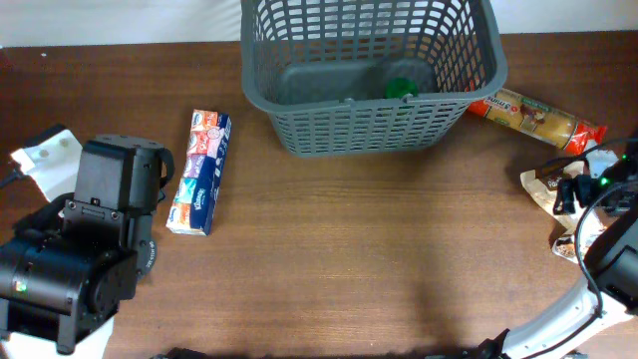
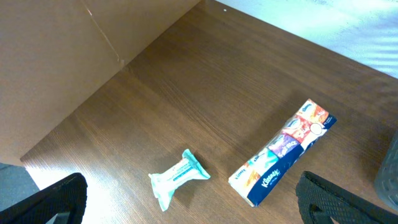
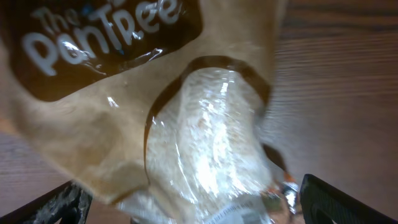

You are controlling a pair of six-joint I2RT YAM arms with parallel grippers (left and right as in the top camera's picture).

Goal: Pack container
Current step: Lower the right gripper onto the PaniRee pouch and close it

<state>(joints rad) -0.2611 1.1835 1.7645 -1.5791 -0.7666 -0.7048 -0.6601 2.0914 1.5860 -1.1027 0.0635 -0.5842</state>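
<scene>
- The container [image 1: 369,120], a large dark grey lattice basket, stands at the top centre of the overhead view on a brown wooden tabletop [image 1: 379,259].
- So far I can see only one thing in it: a small green item [image 1: 402,88] on the base, toward the right. I cannot tell what it is.
- A long Kleenex tissue pack [image 1: 199,172] lies flat on the tabletop left of the container, apart from it and not yet packed.
- A long orange-and-red biscuit pack [image 1: 533,118] lies in the upper right of the overhead view, its near end just beside the container's right corner, outside it.
- A small teal-and-white sachet [image 2: 179,177] shows in the left wrist view, near the tissue pack and also on the tabletop.
- My left claw [image 2: 198,205] hovers with its fingers wide apart and nothing between them.
- My right claw [image 3: 205,205], at the right edge of the overhead view, has its fingers spread wide on either side of a brown-and-clear Pantree bag [image 3: 205,143]. It fills the right wrist view, but I have not closed on it.
- I judge the packing to be at an early stage: one item is in and at least four are still out. The Pantree bag looks like the next one to grasp.
</scene>
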